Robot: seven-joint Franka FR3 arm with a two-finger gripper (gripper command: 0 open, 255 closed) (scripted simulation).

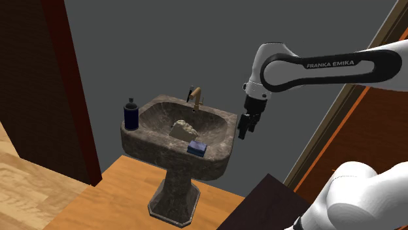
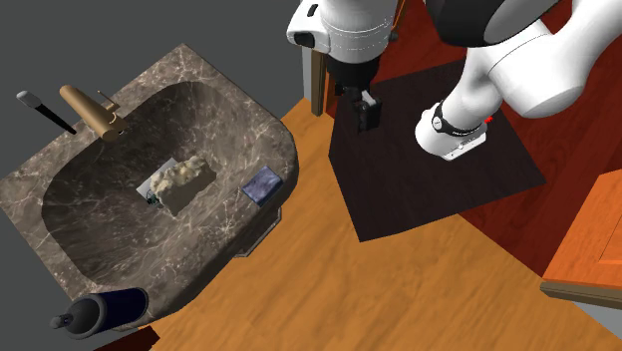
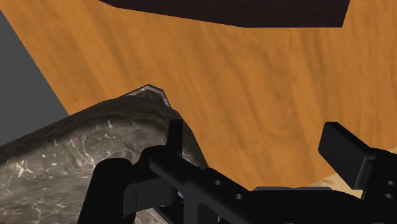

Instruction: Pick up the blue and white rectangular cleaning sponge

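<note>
Orange-brown wooden floor point(image 2: 399, 289) runs under a dark marbled stone pedestal sink point(image 1: 153, 106) set against a dark grey wall point(image 1: 157, 46). The white arm point(image 1: 327, 65) reaches in from the shoulder view's right and bends down at the wrist, so the black hand point(image 1: 243, 134) hangs pointing downward beside the sink's rim, clear of the stone. In the wrist view its two fingers point(image 3: 343, 153) stand well apart with nothing between them. The blue rectangular sponge point(image 1: 197, 147) lies flat on the sink's rim, on the side nearest the hand but apart from it. The second exterior view looks down into the basin: a crumpled beige lump point(image 2: 179, 179) lies in the middle, a bronze tap point(image 2: 90, 112) stands at one rim and a dark blue bottle point(image 2: 110, 309) at another. There the hand shows against a dark brown square slab point(image 2: 439, 170) on the floor.
</note>
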